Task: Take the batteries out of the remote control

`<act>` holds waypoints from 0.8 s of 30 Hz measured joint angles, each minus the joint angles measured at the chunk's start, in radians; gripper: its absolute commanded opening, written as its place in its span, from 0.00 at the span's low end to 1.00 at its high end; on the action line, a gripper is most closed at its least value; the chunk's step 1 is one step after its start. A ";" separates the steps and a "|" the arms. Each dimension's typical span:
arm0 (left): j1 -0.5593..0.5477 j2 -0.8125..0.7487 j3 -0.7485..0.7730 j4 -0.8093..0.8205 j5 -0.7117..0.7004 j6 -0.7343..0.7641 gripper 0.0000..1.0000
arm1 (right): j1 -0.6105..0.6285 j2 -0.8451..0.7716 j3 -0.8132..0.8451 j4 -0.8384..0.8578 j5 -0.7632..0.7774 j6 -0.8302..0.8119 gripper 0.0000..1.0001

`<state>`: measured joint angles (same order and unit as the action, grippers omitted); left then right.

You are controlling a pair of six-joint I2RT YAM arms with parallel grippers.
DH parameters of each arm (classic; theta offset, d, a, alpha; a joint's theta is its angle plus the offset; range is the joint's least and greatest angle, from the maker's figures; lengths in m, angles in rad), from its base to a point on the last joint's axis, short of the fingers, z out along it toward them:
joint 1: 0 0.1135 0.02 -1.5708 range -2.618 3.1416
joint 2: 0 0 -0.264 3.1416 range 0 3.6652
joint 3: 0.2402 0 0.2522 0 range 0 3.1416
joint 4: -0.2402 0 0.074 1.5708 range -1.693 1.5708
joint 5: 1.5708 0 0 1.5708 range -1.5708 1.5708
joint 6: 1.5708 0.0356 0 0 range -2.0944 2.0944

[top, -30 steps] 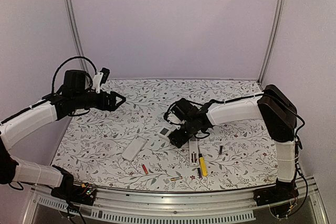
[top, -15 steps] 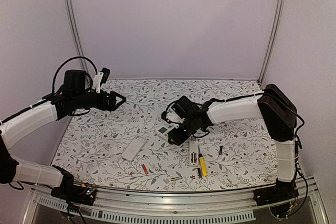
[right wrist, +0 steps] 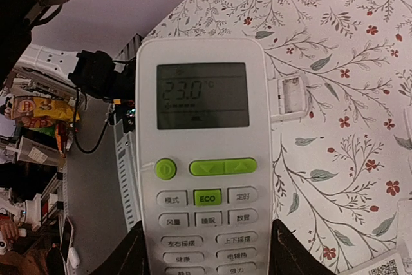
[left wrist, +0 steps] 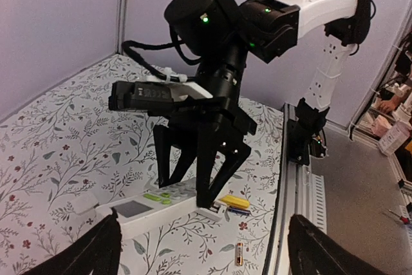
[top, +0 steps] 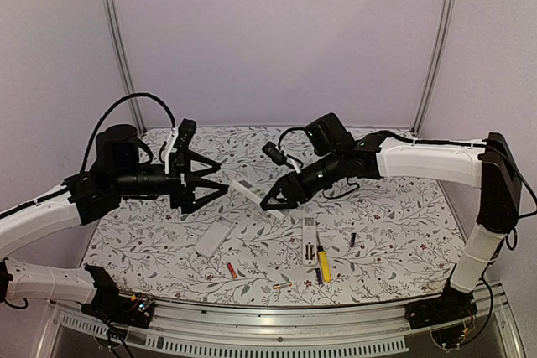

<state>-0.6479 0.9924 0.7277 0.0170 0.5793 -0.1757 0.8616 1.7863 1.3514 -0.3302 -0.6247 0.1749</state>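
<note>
My right gripper (top: 281, 194) is shut on a white remote control (top: 250, 189) and holds it in the air above the table's middle. In the right wrist view the remote control (right wrist: 203, 146) faces the camera, display lit, green buttons showing, with a finger on each side of its lower half (right wrist: 209, 252). Its battery side is hidden. Just to the left, my left gripper (top: 220, 179) points at the remote, wide open and empty (left wrist: 209, 249). Loose batteries lie on the table: a red one (top: 231, 270), a dark one (top: 353, 240), a gold one (top: 281, 285).
A second white remote (left wrist: 138, 209) lies on the floral table under the right arm. A flat white piece (top: 216, 236), another white remote (top: 310, 241) and a yellow-handled tool (top: 323, 264) lie near the front. The metal rail (top: 277, 324) runs along the front edge.
The right gripper closed on the remote and lifted it off the table, up and away from the front. The left arm swung right towards it.
</note>
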 measured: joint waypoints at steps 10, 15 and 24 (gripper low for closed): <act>-0.197 -0.068 -0.009 -0.031 -0.112 0.266 0.88 | 0.002 -0.130 -0.097 -0.119 -0.328 0.010 0.15; -0.272 0.012 0.040 -0.104 -0.117 0.336 0.78 | 0.002 -0.184 -0.116 -0.149 -0.427 0.021 0.15; -0.385 0.121 0.109 -0.144 -0.146 0.393 0.60 | 0.015 -0.220 -0.116 -0.186 -0.520 0.025 0.15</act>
<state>-1.0325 1.1133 0.8364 -0.1272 0.4335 0.2173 0.8768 1.5665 1.2350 -0.5163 -1.1450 0.1997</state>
